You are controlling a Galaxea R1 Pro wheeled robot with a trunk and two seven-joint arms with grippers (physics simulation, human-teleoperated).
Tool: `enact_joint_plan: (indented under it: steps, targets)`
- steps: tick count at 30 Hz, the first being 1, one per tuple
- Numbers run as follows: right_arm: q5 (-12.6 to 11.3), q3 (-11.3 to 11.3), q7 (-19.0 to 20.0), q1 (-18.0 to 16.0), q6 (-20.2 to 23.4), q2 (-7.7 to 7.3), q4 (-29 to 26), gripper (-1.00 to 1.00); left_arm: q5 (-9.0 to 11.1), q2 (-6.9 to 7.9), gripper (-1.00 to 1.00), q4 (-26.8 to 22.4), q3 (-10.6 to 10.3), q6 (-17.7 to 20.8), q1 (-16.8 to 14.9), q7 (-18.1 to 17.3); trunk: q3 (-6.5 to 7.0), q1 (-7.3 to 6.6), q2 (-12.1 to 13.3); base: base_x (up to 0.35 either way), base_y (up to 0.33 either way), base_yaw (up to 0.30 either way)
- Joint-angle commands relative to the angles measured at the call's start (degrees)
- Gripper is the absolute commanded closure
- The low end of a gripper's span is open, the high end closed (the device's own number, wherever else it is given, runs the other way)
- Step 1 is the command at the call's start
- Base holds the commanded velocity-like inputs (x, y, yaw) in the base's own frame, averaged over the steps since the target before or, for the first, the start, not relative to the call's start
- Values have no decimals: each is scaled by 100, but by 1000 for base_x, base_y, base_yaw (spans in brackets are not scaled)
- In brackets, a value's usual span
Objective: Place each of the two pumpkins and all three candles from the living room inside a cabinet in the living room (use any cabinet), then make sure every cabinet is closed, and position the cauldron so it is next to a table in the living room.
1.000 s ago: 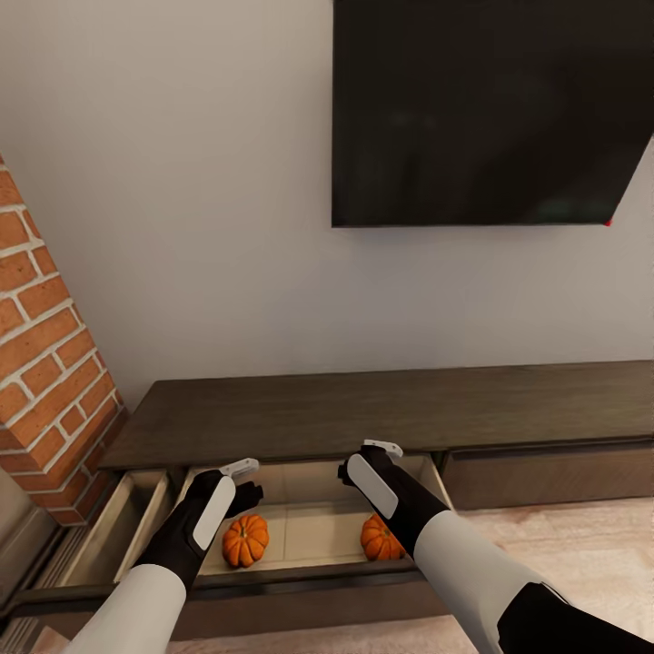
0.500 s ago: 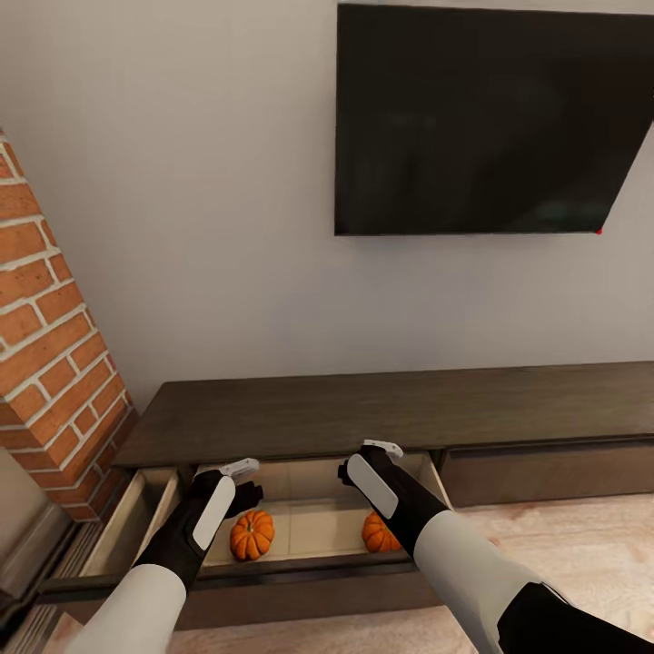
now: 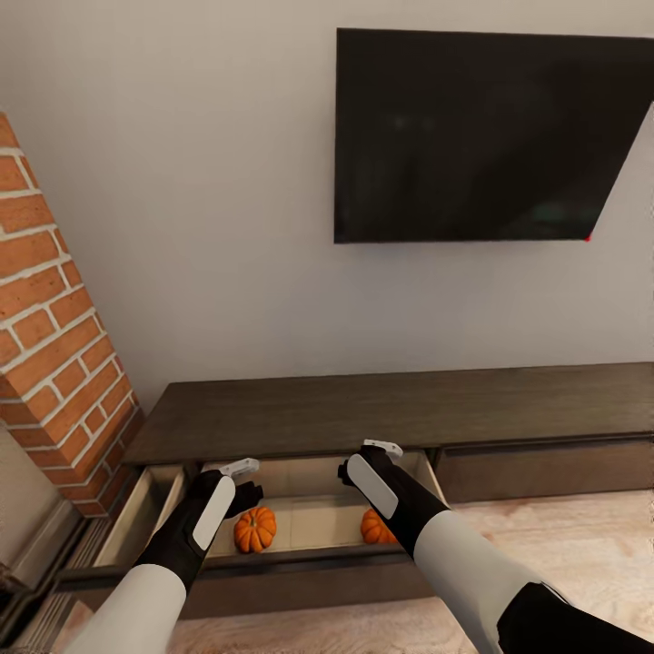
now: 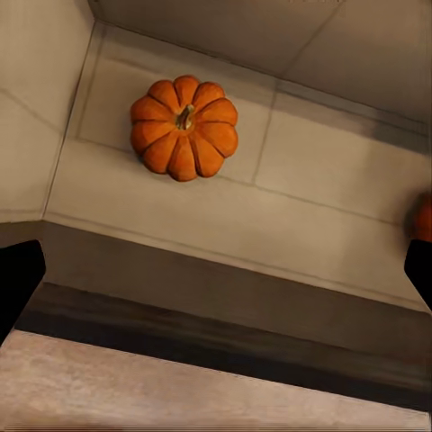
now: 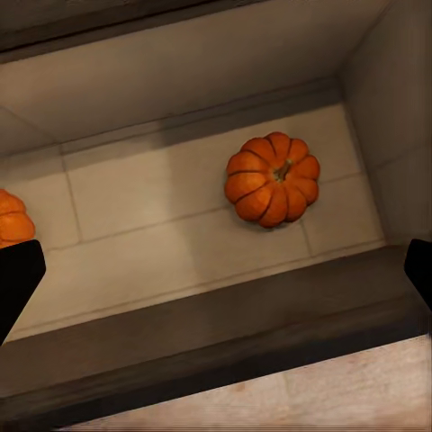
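Observation:
The cabinet (image 3: 391,409) runs along the wall, and its left drawer (image 3: 309,559) is pulled out, showing a pale inside. Two orange pumpkins lie on the drawer floor, apart from each other: the left pumpkin (image 3: 255,529) (image 4: 184,127) (image 5: 11,216) and the right pumpkin (image 3: 372,527) (image 5: 273,178) (image 4: 423,216), which my right forearm partly covers in the head view. My left gripper (image 3: 243,481) (image 4: 218,274) hangs open over the drawer, holding nothing. My right gripper (image 3: 363,460) (image 5: 218,277) is open and empty above it too. The candles and cauldron are out of view.
A dark television (image 3: 481,136) hangs on the wall above the cabinet. A brick column (image 3: 54,345) stands at the left, close to the drawer's end. The right drawer front (image 3: 545,468) is shut. Light wood floor (image 3: 563,563) lies in front.
The whole picture has shifted: the television sits lower and the brick column stands slightly further right, so the camera moved. Both arms hold the same pose and the pumpkins stay in the drawer.

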Motion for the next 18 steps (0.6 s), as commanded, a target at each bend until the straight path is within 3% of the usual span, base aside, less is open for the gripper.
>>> enact_joint_plan:
  steps: [1,18]
  targets:
    - [-1,0,0,0,0,0,0,-100,0,0,-100,0,0,0,0,0,18,-23,42,-74,0,0]
    - [-1,1,0,0,-9,0,0,-100,-3,0,-100,0,0,0,0,0,324,-396,723,-8,0,0]
